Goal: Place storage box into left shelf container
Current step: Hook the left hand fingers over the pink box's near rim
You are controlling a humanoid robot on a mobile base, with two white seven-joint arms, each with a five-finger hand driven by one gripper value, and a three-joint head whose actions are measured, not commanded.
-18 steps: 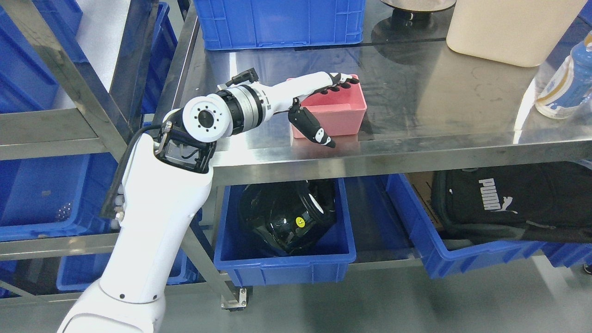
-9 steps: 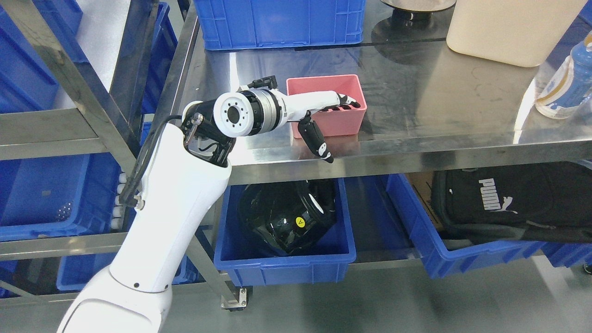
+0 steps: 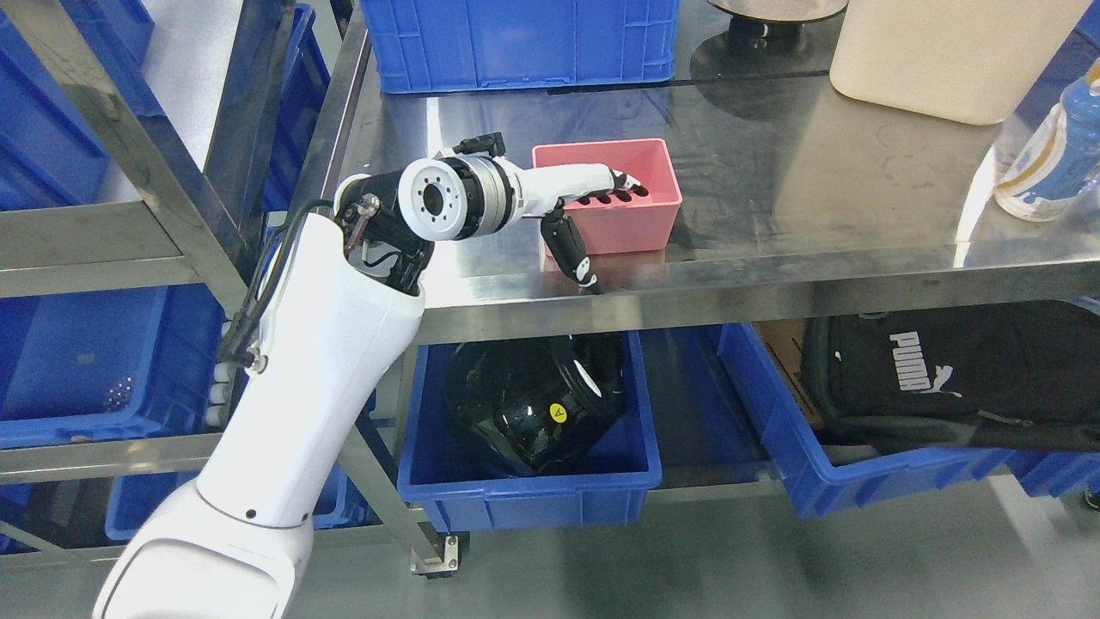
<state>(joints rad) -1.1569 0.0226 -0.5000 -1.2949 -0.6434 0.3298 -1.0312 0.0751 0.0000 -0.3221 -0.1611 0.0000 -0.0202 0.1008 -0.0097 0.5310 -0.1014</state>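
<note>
I am at the grasping step. The steel table (image 3: 816,215) fills the upper half of the frame, and on it, at centre, the pink storage box (image 3: 640,225) sits flat. My left hand (image 3: 580,202) straddles its near wall: the fingers (image 3: 623,185) dip inside the box, the thumb (image 3: 571,254) hangs outside against the front face, and the pinch does not look closed yet, so I judge the box not yet held. Next I need to close thumb against fingers on that wall, lift clear, then swing left toward the blue shelf container (image 3: 77,370) at mid left.

The slanted steel shelf post (image 3: 146,163) at upper left stands between table and container; my elbow must clear it. A large blue crate (image 3: 516,43) sits behind the box, near it. Lower down, a blue bin (image 3: 481,481) holds a black helmet (image 3: 533,404). At far right stand a cream container (image 3: 937,52) and a bottle (image 3: 1053,155), close together.
</note>
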